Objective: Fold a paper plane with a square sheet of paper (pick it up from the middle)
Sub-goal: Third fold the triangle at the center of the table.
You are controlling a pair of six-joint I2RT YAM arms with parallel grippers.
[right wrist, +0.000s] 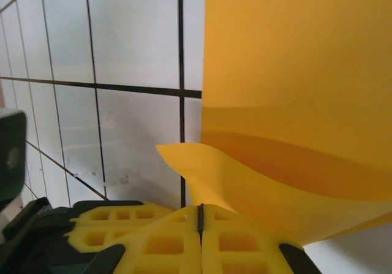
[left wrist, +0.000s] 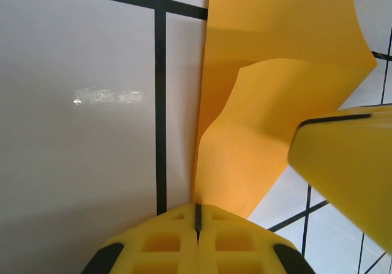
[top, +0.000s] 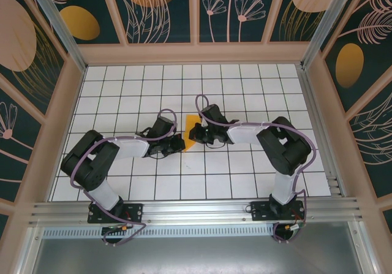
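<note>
**Both fingers clenched on a half-folded sheet**

The left fingers [left wrist: 153, 246] are clenched tight. A crease of the square sheet of paper [left wrist: 282, 59] runs straight into the seam between them, so they look to be nipping it. The right fingers [right wrist: 153, 237] are clenched likewise, with a curled lip of the sheet rising from their seam. The sheet stands partly folded and lifted between the two arms, at the middle of the bench [top: 122, 90]. It looks thin, light and limp: it bows, creases readily and would likely tear if pulled apart. Best held close in, at a fold. How much paper sits inside either pinch is hidden, and from above the arms cover most of it.
</note>
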